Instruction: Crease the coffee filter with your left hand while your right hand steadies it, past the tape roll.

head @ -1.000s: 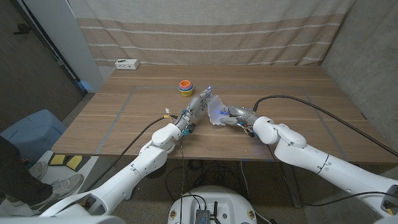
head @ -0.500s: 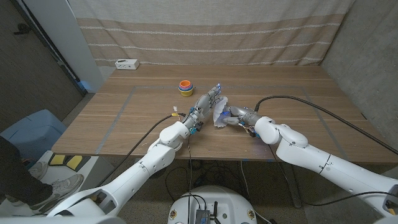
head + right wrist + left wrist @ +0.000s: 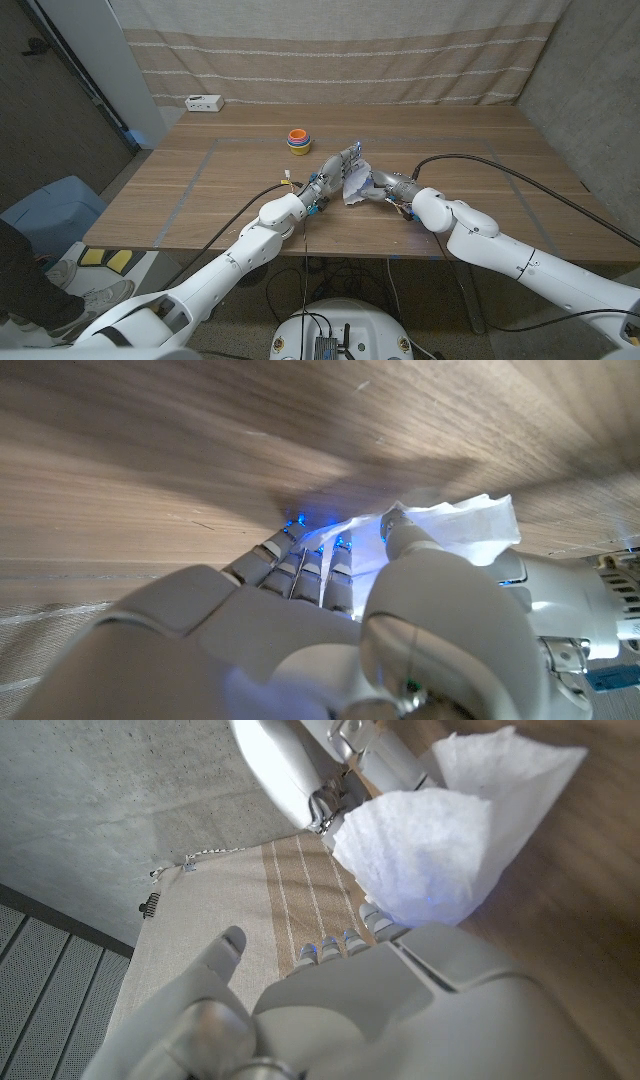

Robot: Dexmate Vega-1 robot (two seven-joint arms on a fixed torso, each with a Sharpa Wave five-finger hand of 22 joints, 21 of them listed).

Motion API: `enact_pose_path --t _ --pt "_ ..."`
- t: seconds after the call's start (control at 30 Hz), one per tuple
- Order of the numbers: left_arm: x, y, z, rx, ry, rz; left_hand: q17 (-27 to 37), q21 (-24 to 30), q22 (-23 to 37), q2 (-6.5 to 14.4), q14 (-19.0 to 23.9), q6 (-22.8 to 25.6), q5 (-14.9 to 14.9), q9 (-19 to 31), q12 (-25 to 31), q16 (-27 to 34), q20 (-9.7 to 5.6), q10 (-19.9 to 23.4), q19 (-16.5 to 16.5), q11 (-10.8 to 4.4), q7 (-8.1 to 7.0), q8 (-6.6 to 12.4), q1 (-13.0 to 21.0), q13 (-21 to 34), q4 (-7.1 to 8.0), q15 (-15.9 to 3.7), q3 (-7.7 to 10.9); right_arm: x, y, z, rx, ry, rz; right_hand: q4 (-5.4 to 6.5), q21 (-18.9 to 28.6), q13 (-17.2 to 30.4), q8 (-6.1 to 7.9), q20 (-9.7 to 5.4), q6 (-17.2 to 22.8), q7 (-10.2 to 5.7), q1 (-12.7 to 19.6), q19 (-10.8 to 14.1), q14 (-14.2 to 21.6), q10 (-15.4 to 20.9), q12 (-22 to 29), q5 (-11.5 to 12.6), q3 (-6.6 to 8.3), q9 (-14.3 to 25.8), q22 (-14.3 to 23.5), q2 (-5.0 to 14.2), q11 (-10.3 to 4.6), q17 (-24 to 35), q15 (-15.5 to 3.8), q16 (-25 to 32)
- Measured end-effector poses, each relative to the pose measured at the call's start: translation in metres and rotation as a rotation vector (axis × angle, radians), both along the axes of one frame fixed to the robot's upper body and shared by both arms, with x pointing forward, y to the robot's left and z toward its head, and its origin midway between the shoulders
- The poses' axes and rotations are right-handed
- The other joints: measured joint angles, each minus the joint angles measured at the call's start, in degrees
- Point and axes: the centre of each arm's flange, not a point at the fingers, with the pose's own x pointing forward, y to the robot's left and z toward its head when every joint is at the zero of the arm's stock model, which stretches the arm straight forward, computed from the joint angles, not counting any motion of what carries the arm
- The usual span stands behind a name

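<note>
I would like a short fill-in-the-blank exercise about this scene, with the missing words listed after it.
1. The white coffee filter is held between the left hand and the ____ hand.
2. The stacked cups behind the hands have an ____ cup on top.
3. The filter and both hands are above a ____ table.
4. A white power strip lies at the table's far ____ corner.

Missing words: right; orange; wooden; left

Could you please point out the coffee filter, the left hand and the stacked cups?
coffee filter [image 3: 354,186], head view, on its white crumpled paper.
left hand [image 3: 338,162], head view, on the back of the hand.
stacked cups [image 3: 298,141], head view, on the orange top cup.
</note>
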Motion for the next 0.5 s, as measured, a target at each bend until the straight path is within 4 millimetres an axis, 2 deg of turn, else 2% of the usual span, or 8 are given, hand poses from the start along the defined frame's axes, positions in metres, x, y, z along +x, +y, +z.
enact_pose_path --t 0.13,0.33,0.5 --pt "0.0022 -0.0015 -0.0004 0.007 -0.007 -0.007 0.0 0.0 0.0 -0.01 0.0 -0.1 0.0 0.0 0.0 0.0 0.0 0.0 0.0 0.0 -0.52 0.22 -0.01 0.0 0.0 0.0 0.0 -0.0011 -0.0008 0.0012 0.009 -0.001 0.004 0.0 0.23 0.0 0.0 0.0 0.21 0.21 0.0 0.01 0.43 0.31 0.0 0.0 0.01 0.0 0.0 0.0 0.31 0.0 0.19 0.0" --pt "0.0072 -0.0052 0.0 0.021 -0.012 -0.014 0.0 0.0 0.0 -0.3 0.0 -0.1 0.0 0.0 0.0 0.0 -0.22 0.0 0.21 0.0 -0.52 0.22 -0.3 0.0 0.24 0.0 -0.24 -0.0033 -0.0021 0.0027 0.028 -0.003 0.015 0.01 0.23 0.0 0.0 -0.37 0.42 0.42 -0.31 0.39 0.71 0.61 0.0 0.0 0.01 0.0 0.0 0.31 0.62 0.0 0.29 0.0" --pt "0.0087 -0.0068 -0.0001 0.034 -0.007 -0.012 0.0 -0.39 -0.01 -0.29 0.0 -0.1 0.0 0.01 0.0 0.0 0.24 0.0 -0.24 0.0 -0.52 -0.04 -0.77 0.0 0.47 0.01 -0.47 -0.0064 -0.0075 0.0056 0.047 -0.013 0.016 0.01 0.28 0.0 0.0 -0.37 0.63 0.63 -0.31 0.4 1.53 0.84 0.0 0.0 0.01 0.26 0.0 0.31 0.84 0.08 0.29 0.24"
